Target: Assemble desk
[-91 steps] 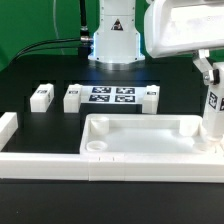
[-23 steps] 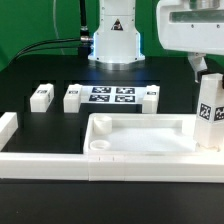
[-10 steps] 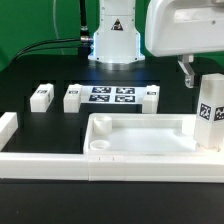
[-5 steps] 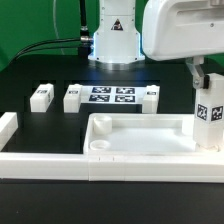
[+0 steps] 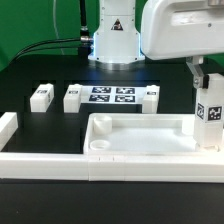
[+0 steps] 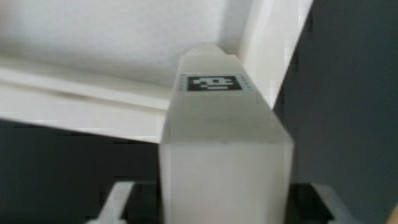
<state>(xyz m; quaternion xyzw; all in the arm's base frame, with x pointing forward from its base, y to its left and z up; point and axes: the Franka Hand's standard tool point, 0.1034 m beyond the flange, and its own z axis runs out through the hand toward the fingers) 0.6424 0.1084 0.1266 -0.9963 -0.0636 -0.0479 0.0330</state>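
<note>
Bkgd: flat green wall or curtain (image 5: 30, 25) fills upper left of the frame; can't tell which. Black cables (image 5: 55, 42) cross its lower edge. Below it a matte black table (image 5: 50, 130) spans mid frame, left to right. Light soft & even, w/ faint grey sheen on tabletop at left.

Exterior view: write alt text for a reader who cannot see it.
The robot's claw grips the top of an upright white tagged block leg at the exterior view's right, beside the large white tray-like plastic desk slab. Three more white blocks lie beside the marker board behind.
</note>
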